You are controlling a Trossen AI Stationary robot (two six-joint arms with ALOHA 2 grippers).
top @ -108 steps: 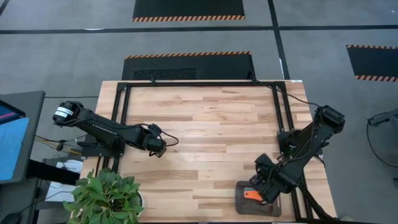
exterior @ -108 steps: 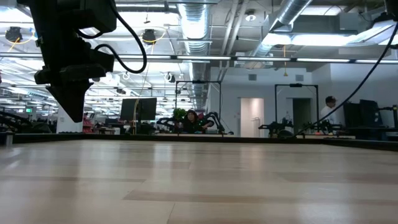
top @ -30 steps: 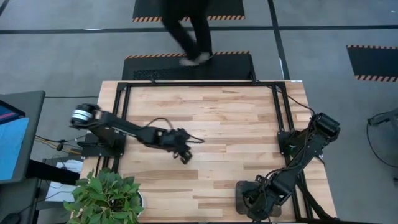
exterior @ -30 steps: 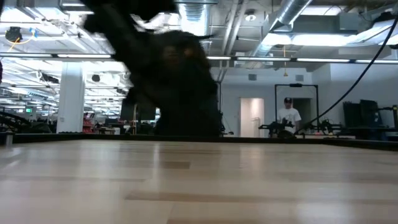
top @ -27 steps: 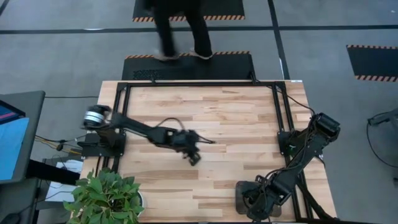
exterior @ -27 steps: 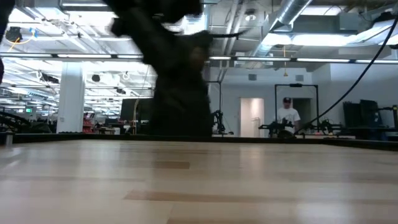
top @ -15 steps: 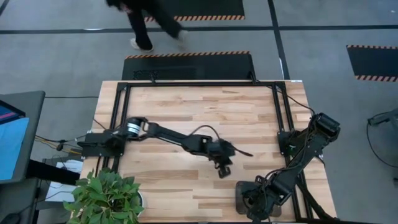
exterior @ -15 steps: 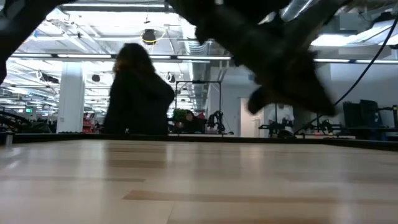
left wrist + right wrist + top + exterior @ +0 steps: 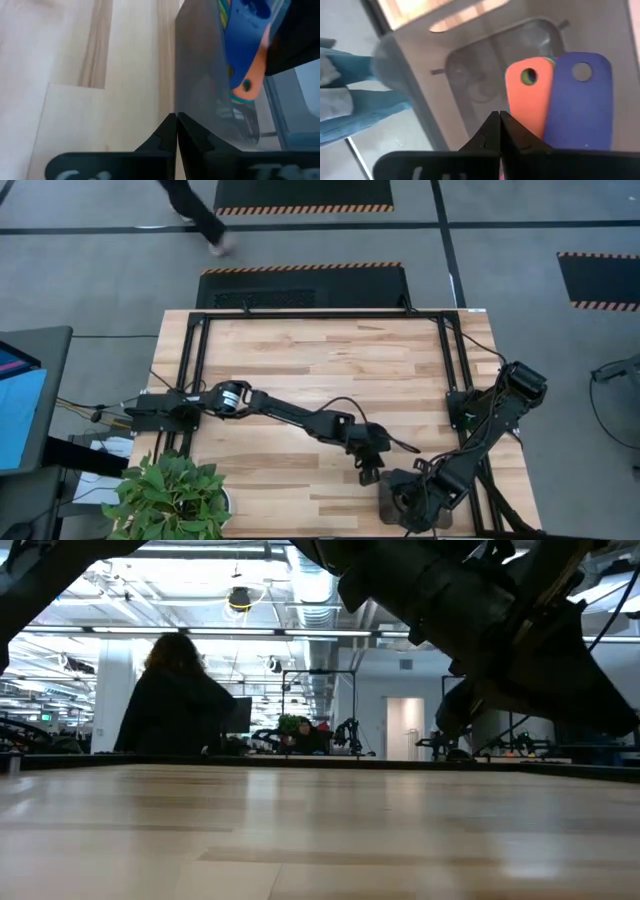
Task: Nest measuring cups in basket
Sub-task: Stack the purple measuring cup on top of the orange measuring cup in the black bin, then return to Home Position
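Inside basket (image 9: 420,90): nested measuring cups (image 9: 555,100), likely light, stiff, slick; best taken by flat handles. Left claw (image 9: 176,131), right claw (image 9: 499,131): both closed, empty.

Both arms are dark, nearly black, built of chunky jointed segments. The left arm (image 9: 290,412) has a silver-white ring at one joint, and a thin black cable loops along it. The right arm (image 9: 490,425) trails black cabling too.

Both arms crowded at the basket (image 9: 386,492); rest of table (image 9: 330,360) open.
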